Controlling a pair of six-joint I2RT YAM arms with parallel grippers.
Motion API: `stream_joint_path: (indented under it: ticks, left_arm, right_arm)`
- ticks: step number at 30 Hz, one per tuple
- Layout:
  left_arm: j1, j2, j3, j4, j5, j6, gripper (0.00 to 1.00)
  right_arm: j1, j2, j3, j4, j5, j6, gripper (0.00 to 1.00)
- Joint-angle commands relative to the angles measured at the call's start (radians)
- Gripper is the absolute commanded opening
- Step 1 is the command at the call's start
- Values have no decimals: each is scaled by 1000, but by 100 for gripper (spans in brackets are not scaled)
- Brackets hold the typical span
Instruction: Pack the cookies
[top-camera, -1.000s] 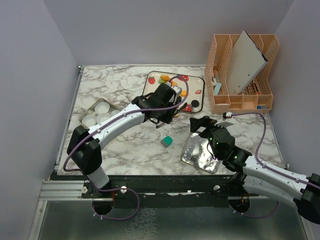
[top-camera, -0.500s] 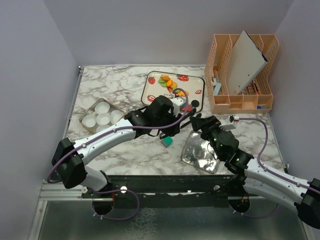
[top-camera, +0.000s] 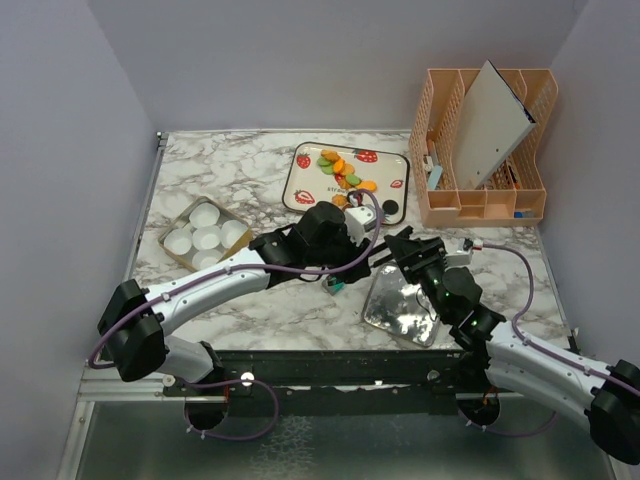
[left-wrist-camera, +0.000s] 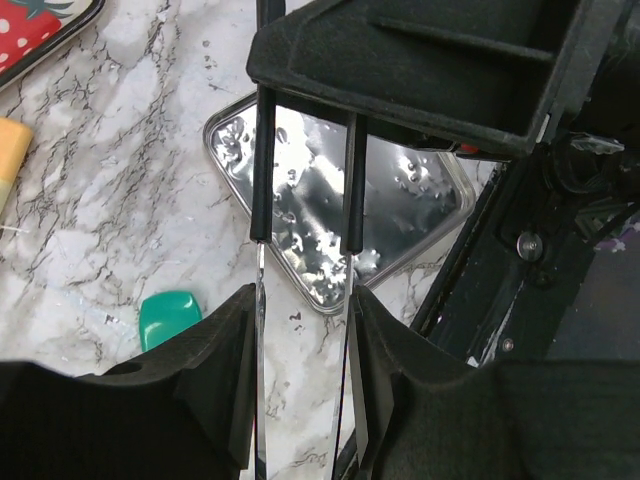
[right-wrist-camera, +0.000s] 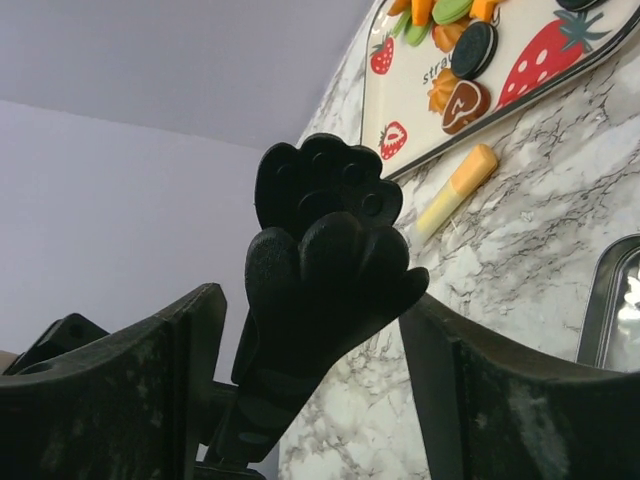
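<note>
Back-left worktop (top-camera: 230, 160) is bare, free to pass; left arm (top-camera: 215, 275) lies diagonally across the near-left and blocks the low path from the white cups (top-camera: 207, 237) to centre; both grippers crowd mid-worktop; left gripper (left-wrist-camera: 302, 320) hangs over a corner of the silver tin (top-camera: 395, 305), its black tip filling the gap between the spread fingers of the right gripper (top-camera: 402, 246); teal block (top-camera: 335, 287) sits just beside that corner, under the left gripper; strawberry tray (top-camera: 312, 182) is close behind them, little room; tall organizer (top-camera: 470, 205) walls off back-right; bare marble strip between organizer and tin is passable; side walls close both flanks
</note>
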Motion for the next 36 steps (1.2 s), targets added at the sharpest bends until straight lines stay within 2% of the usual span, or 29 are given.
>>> stream_joint_path:
  ticks: [1, 9, 15, 24, 28, 36]
  left_arm:
    - [-13, -14, -20, 82, 57, 42, 41]
    - [-30, 7, -46, 146, 49, 66, 42]
    - [-52, 8, -93, 252, -18, 39, 46]
    - [-116, -47, -230, 496, -256, -3, 52]
    - [-133, -51, -285, 578, -308, -3, 53]
    - [-153, -4, -289, 613, -336, -3, 54]
  right_arm:
    - [-19, 10, -36, 103, -57, 79, 68]
    - [-28, -2, -65, 135, -55, 167, 31]
    - [-29, -13, -79, 129, -53, 221, 15]
    - [-29, -28, -87, 62, -20, 295, 8]
    - [-29, -30, -93, 64, -20, 313, 7]
    - [-29, -31, -92, 59, -25, 328, 7]
